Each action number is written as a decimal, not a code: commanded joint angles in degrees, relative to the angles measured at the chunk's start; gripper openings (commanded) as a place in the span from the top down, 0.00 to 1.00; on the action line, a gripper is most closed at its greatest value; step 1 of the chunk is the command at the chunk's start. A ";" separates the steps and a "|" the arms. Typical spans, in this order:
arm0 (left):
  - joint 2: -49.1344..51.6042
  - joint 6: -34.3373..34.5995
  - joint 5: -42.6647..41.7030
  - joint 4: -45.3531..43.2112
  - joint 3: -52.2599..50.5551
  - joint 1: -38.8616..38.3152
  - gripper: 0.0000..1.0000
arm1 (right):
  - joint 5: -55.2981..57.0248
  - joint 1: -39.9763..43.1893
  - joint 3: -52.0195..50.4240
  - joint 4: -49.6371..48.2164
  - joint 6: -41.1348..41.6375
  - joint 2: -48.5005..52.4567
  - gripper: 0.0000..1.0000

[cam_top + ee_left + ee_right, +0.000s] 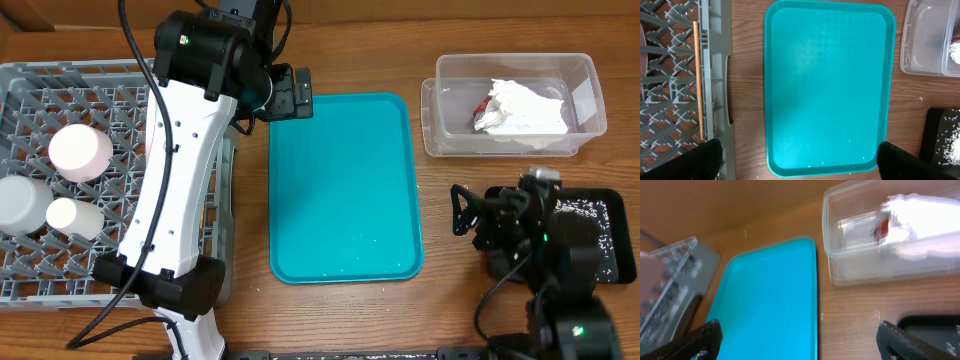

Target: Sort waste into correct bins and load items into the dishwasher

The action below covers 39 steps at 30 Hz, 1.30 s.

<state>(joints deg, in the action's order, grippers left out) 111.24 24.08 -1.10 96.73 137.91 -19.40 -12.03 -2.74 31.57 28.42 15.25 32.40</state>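
Rice grains (pixel 820 163): few, loose along tray (pixel 790 60) short edge; tiny, light, likely unpinchable; better tip tray by rim. Left pincer (pixel 800 160) over tray, right pincer (pixel 805 342) beside: both released, empty.

We find the dish rack (pixel 110 100) at the counter's (pixel 450 310) left and the flat tray (pixel 345 190) at centre. At the right rear, the tub (pixel 500 145) holds the napkin (pixel 525 108); the shallow tray (pixel 622 262) lies before it.

White-black left arm (pixel 185 150), black cables (pixel 128 36)
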 commanded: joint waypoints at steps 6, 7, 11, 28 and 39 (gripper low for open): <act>0.02 0.81 -0.39 0.07 -0.28 -0.11 0.00 | -3.58 2.82 -18.56 -18.53 -1.57 -16.35 0.00; 0.02 0.81 -0.39 0.07 -0.28 -0.11 0.00 | -3.37 2.82 -19.85 -19.96 -1.60 -17.66 0.00; 0.02 0.81 -0.39 0.07 -0.28 -0.11 0.00 | -1.86 2.82 -23.54 -24.02 -1.62 -21.97 0.00; 0.02 0.81 -0.39 0.07 -0.28 -0.11 0.00 | 2.67 5.62 -31.12 -33.48 -1.81 -32.28 0.00; 0.02 0.81 -0.39 0.07 -0.28 -0.11 0.00 | 9.88 5.62 -31.12 -23.67 -6.84 -32.28 0.00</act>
<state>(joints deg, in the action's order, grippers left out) 111.24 24.08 -1.28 96.71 137.91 -19.40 -4.14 2.63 1.06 5.10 11.75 0.64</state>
